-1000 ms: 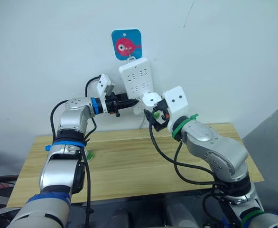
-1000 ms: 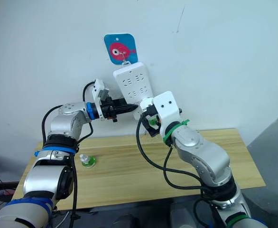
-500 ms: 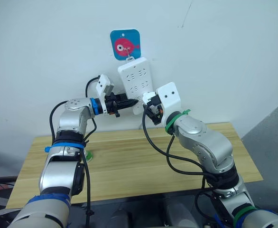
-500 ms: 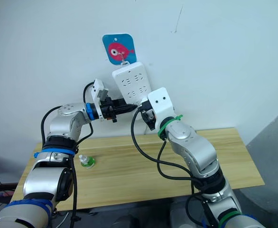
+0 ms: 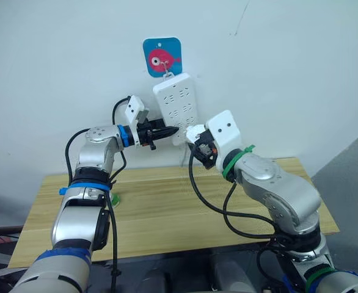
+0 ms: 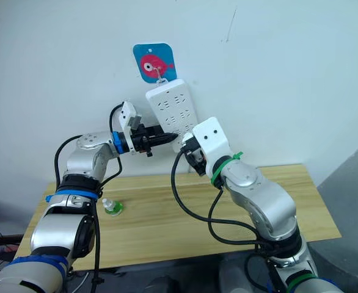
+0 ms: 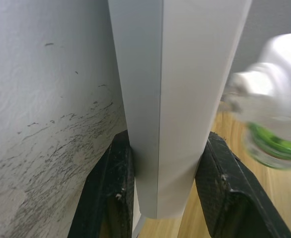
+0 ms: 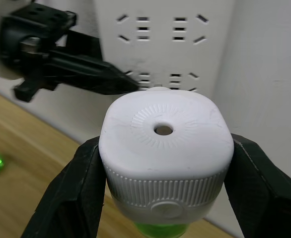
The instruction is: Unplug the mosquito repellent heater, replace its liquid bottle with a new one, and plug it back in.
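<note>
Since half a second ago we have drawn our right gripper slightly back from the wall; it clenches the mosquito repellent heater, green bottle beneath, just before the power strip. Beyond, our left gripper grasps the strip's lower end. Swapping the bottle and plugging back in remain, we judge. A small green bottle stands on the wooden table.

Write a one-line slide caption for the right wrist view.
Right tool holds the mosquito repellent heater before the wall power strip.
</note>
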